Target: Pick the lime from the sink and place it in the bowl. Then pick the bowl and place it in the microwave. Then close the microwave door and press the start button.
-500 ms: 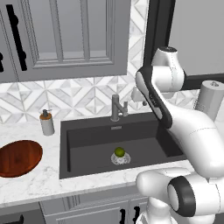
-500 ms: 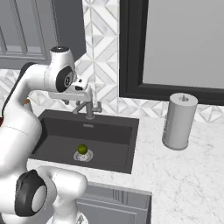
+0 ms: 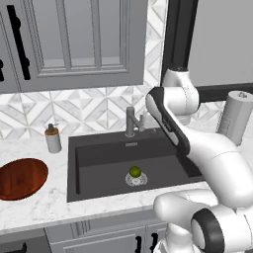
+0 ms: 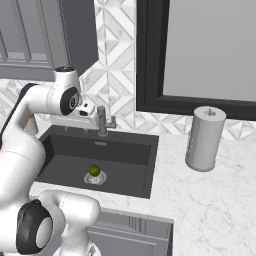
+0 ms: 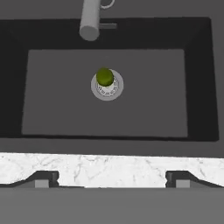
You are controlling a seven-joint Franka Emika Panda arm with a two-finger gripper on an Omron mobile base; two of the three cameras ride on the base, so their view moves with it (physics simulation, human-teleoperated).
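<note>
The lime (image 3: pixel 135 172) (image 4: pixel 94 171) (image 5: pixel 104 77), small and yellow-green, rests on the round metal drain of the dark sink (image 3: pixel 99 153) (image 4: pixel 130 150) (image 5: pixel 52 87). On the marble counter to the sink's left sits the reddish-brown wooden bowl (image 3: pixel 20 178), with nothing in it. My gripper (image 5: pixel 112 181) hangs high above the sink's front edge, open, with nothing between its fingertips (image 5: pixel 43 178). In the hand view the lime lies well ahead of the fingers, a little left of centre. The microwave is out of view.
A grey faucet (image 3: pixel 131 121) (image 4: pixel 102 120) (image 5: pixel 89 19) rises at the sink's back edge. A soap dispenser (image 3: pixel 53 138) stands left of the sink, a paper towel roll (image 3: pixel 237 116) (image 4: pixel 204 137) on its right. Grey cabinets (image 3: pixel 74 39) hang above.
The arm's upper joint has dropped a little lower toward the sink. The lime and bowl have not moved.
</note>
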